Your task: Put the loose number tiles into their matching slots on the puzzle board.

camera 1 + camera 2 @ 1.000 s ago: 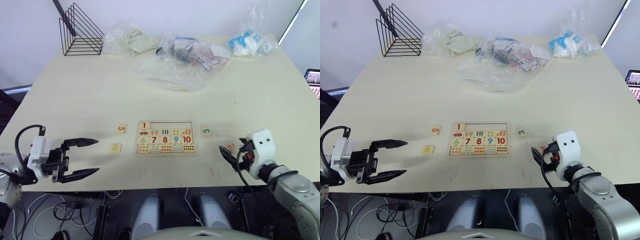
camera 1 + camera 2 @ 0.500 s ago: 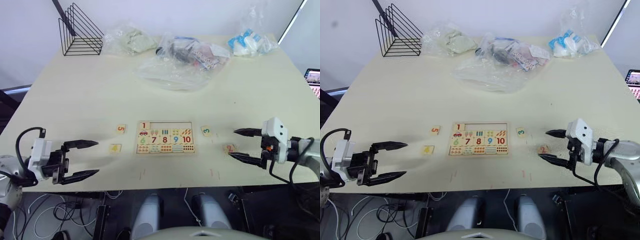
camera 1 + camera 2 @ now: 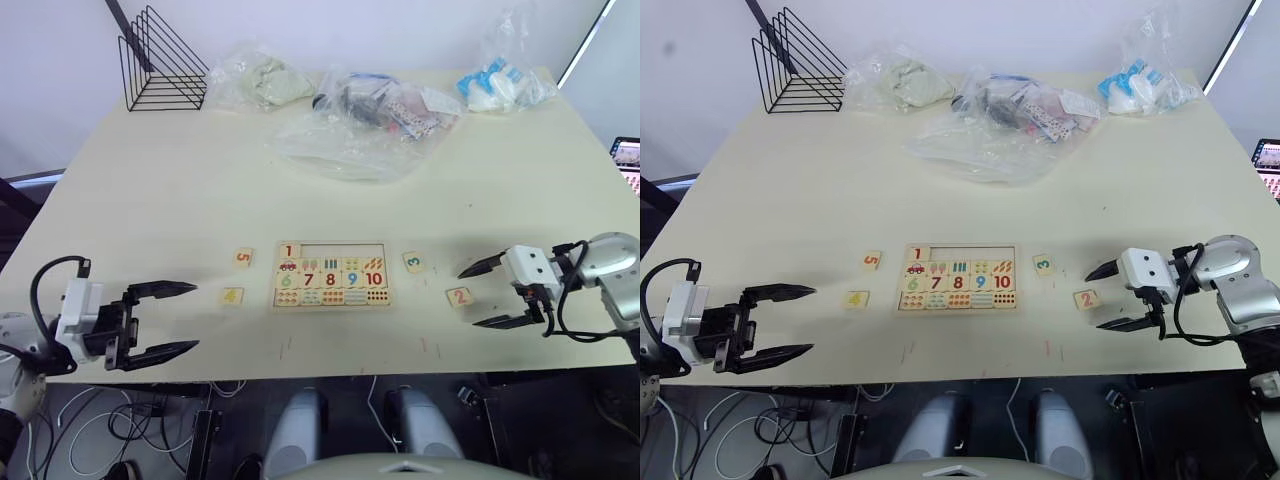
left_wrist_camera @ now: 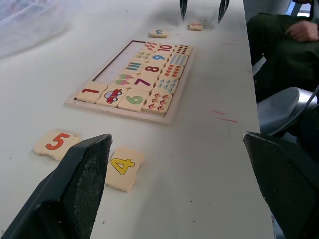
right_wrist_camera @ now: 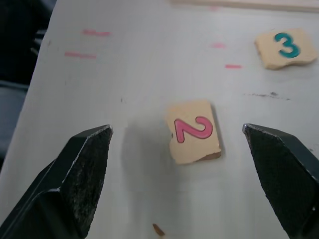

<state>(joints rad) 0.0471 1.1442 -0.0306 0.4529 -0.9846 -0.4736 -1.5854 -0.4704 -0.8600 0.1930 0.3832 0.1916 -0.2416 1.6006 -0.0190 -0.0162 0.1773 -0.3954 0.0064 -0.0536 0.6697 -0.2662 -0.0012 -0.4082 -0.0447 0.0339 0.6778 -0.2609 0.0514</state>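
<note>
The puzzle board (image 3: pixel 331 304) lies near the table's front edge with tiles 6 to 10 in place. Tile 1 (image 3: pixel 289 251) sits at the left end of the slots (image 3: pixel 345 251), whose other recesses are bare. Loose tiles 5 (image 3: pixel 242 257) and 4 (image 3: pixel 232 296) lie left of the board, tile 3 (image 3: pixel 413 262) and tile 2 (image 3: pixel 459 297) to its right. My right gripper (image 3: pixel 467 298) is open, its fingertips either side of tile 2 (image 5: pixel 194 131) without touching it. Left of tile 4, my left gripper (image 3: pixel 196 315) is open and holds nothing.
A black wire rack (image 3: pixel 160 62) stands at the far left corner. Several plastic bags (image 3: pixel 365 120) lie along the back of the table. Small red marks (image 5: pixel 94 33) dot the table near its front edge. A seated person (image 4: pixel 279 45) appears beyond the table in the left wrist view.
My right gripper swung from pointing across tile 2 to an open stance beside it, then shifted so its tips flank the tile. The left gripper and all tiles stayed put.
</note>
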